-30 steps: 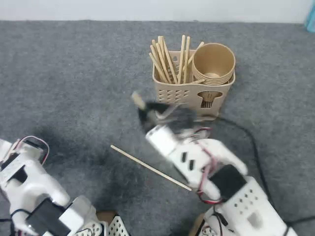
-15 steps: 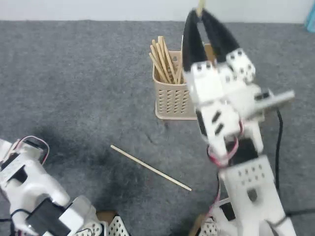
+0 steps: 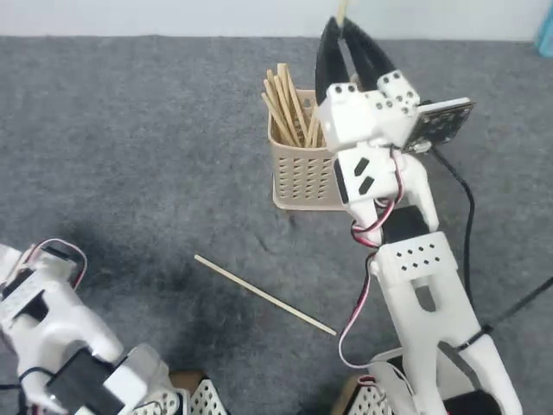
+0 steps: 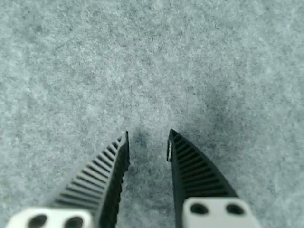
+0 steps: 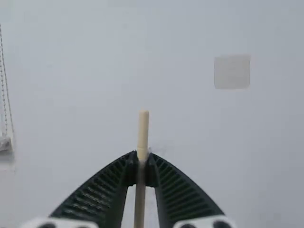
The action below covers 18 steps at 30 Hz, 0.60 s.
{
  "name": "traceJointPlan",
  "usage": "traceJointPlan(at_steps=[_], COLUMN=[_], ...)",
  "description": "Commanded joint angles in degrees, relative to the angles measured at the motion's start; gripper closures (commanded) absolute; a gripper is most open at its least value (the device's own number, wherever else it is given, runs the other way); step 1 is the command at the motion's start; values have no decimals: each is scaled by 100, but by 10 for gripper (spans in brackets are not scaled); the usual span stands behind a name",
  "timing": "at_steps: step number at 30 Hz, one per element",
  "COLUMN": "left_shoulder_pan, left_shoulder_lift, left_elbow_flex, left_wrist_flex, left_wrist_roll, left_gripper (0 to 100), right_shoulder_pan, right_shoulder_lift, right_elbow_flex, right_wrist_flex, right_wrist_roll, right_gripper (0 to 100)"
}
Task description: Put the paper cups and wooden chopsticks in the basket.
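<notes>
Item 1. Right claw [image 3: 343, 26], upper centre of the high view, raised above the basket [image 3: 301, 177]. Clamped on the held chopstick [image 5: 142, 128], stick upright, tip poking past the fingertips toward the pale wall.

Item 2. Left claw [image 4: 147, 140], narrowly parted, gripping nothing, pointed at bare grey counter [image 3: 130, 147]; its arm parked at lower left of the high view.

Item 3. Basket, upper centre, perforated beige walls, bundle of chopsticks [image 3: 287, 104] standing fanned in its left compartment.

Item 4. Loose chopstick [image 3: 263, 296], lying flat and diagonal on the counter at lower centre, well apart from the basket. Not yet collected.

Hazards, as judged:
- Held chopstick striking the fanned bundle or the basket rim on the way down, then tipping outside instead of dropping in.
- Release from too high: bounce off the bundle and out.
- Arm bulk close over the basket: nudge or topple likely if lowered off-line.
- Loose chopstick thin and flush with the fuzzy surface: pinch liable to slip or roll it away.
</notes>
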Motion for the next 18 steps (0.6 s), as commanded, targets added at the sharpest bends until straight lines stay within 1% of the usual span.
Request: traceJointPlan(at_steps=[1,5,7,9,12,14,16,18], left_shoulder_pan=[-9,-9,-9,-9,-9,-9,-9,-9], left_shoulder_lift=[-18,-18,-18,-18,-18,-18,-18,-18], left_elbow_flex=[-251,-251,-251,-251,-251,-251,-251,-251], left_wrist_flex=[9,9,9,9,9,9,9,9], left_wrist_roll=[44,44,44,44,44,44,44,44], left_gripper=[874,874,874,874,874,874,874,874], right_shoulder_pan=[40,-31,-40,-40,-48,-48,-48,-268], right_shoulder_lift=[-22,-22,-84,-136,-453,-752,-1095,-1376], right_elbow_flex=[62,44,-70,-334,-941,-1336,-1662,-1873], right_wrist_flex=[-145,-92,-75,154,1147,1842,2624,3486], right_wrist_roll=[-79,-70,-70,-62,-123,-519,-1099,-1415], right_gripper=[967,826,812,832,868,876,879,880])
